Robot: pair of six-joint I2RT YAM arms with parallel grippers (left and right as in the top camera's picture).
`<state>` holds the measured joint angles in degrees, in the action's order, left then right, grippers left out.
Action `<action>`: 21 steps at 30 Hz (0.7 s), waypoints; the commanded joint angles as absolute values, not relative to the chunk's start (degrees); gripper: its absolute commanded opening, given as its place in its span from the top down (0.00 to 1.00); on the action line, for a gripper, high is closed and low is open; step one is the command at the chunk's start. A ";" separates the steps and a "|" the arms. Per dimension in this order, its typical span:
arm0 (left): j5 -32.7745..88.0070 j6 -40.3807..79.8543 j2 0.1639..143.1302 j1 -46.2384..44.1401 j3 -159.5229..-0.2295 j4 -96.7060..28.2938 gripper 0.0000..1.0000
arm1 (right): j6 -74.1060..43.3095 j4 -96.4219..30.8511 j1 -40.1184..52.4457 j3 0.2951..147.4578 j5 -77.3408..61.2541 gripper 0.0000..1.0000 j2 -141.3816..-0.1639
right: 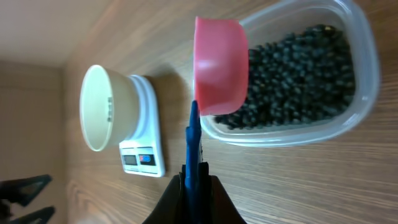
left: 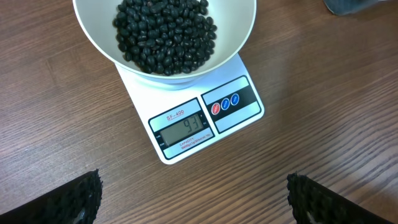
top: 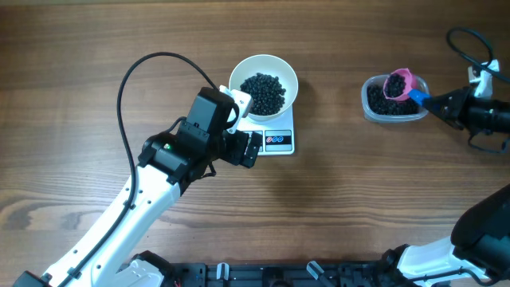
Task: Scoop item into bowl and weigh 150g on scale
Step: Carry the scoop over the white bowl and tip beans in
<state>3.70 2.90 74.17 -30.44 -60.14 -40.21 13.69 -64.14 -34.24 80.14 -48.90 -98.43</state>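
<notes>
The left pincer (left: 194, 202) hangs wide open just in front of the digital kitchen scale (left: 186, 134), holding and touching nothing (only its two dark fingertips (left: 74, 199) show at the bottom corners of the left wrist view). The white bowl (left: 242, 31) stands on the scale, with a heap of black beans (left: 165, 34) in it. The display seems to read 93. Well apart on the wooden table (top: 119, 48), the right pincer (right: 196, 196) is closed tight on the blue handle of a pink scoop (right: 217, 65). The scoop's cup is at the rim of the clear plastic tub (right: 298, 134), over more beans.
</notes>
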 commanded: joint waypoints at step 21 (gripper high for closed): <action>3.36 3.46 74.37 -30.55 -59.77 -40.05 0.00 | -2.11 -47.22 -8.51 80.14 -74.59 0.96 -99.11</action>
<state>3.70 2.90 74.17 -30.44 -60.14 -40.18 1.45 -50.61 -13.32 79.96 -72.03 -98.43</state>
